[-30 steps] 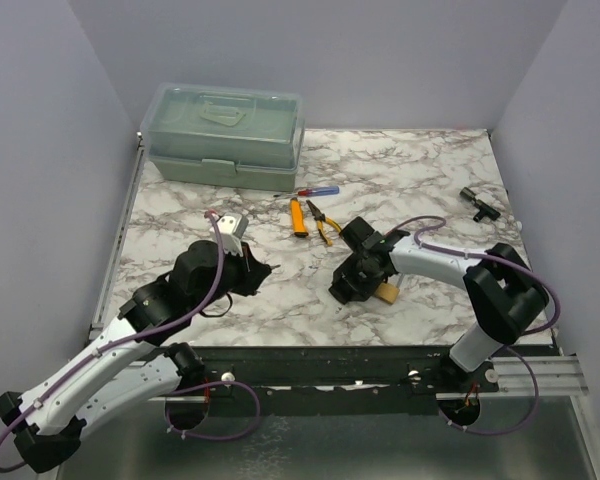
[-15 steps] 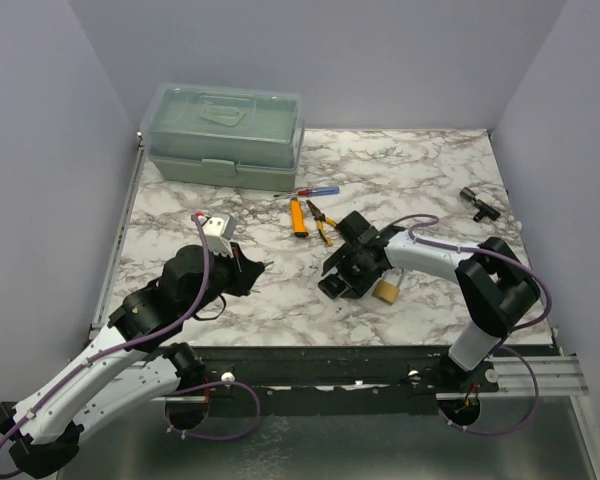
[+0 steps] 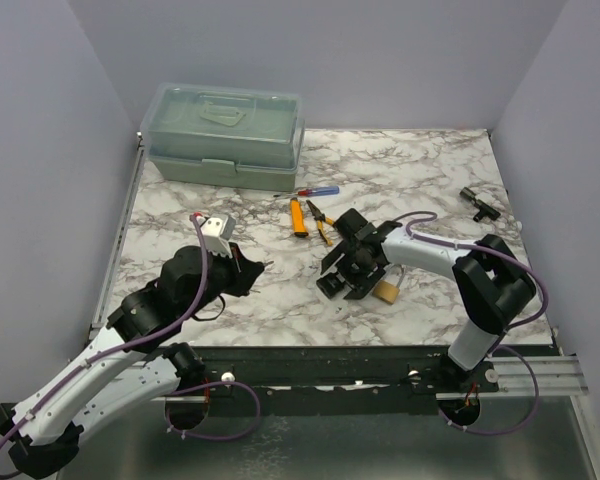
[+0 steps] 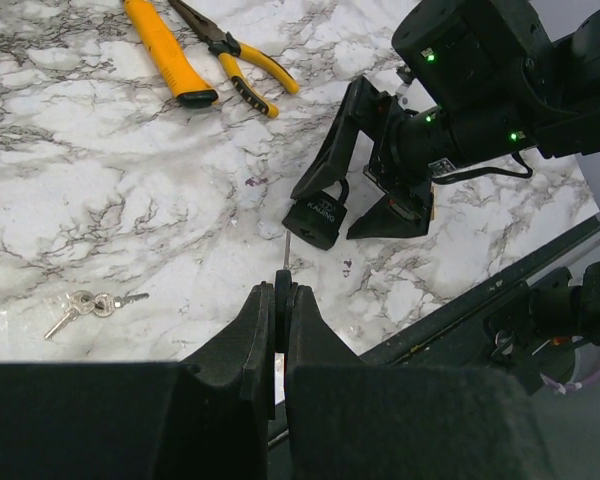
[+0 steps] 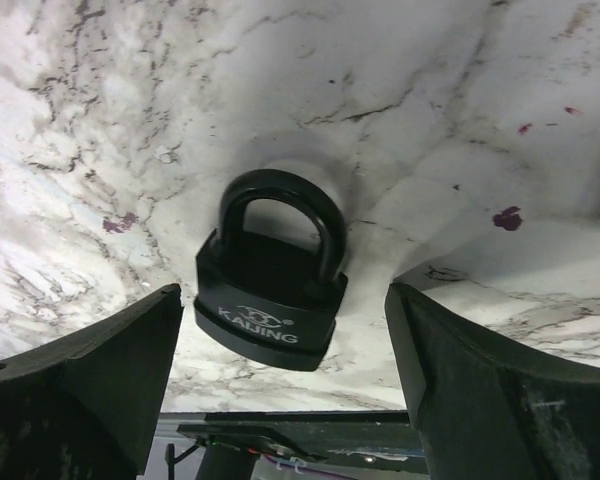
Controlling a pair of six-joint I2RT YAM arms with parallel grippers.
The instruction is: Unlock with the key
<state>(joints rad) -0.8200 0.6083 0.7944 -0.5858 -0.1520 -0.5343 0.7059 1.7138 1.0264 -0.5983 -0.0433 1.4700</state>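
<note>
A black padlock (image 5: 270,275) marked KAIJING lies on the marble table; it also shows in the left wrist view (image 4: 315,222) and the top view (image 3: 330,286). My right gripper (image 5: 285,300) is open, one finger on each side of the padlock, not touching it. It shows in the top view (image 3: 346,270) too. My left gripper (image 4: 283,310) is shut on a key (image 4: 284,292) with a black head. Its thin blade points at the padlock from a short way off. In the top view the left gripper (image 3: 250,267) is left of the padlock.
A brass padlock (image 3: 387,291) lies just right of the right gripper. Spare keys on a ring (image 4: 82,304) lie left of my left gripper. A yellow knife (image 3: 297,217), pliers (image 3: 323,221), a screwdriver (image 3: 316,191) and a green toolbox (image 3: 225,135) are farther back. A small black part (image 3: 476,201) lies far right.
My left gripper has drawn back a little to the left with the key. My right gripper has shifted slightly left and turned around the black padlock.
</note>
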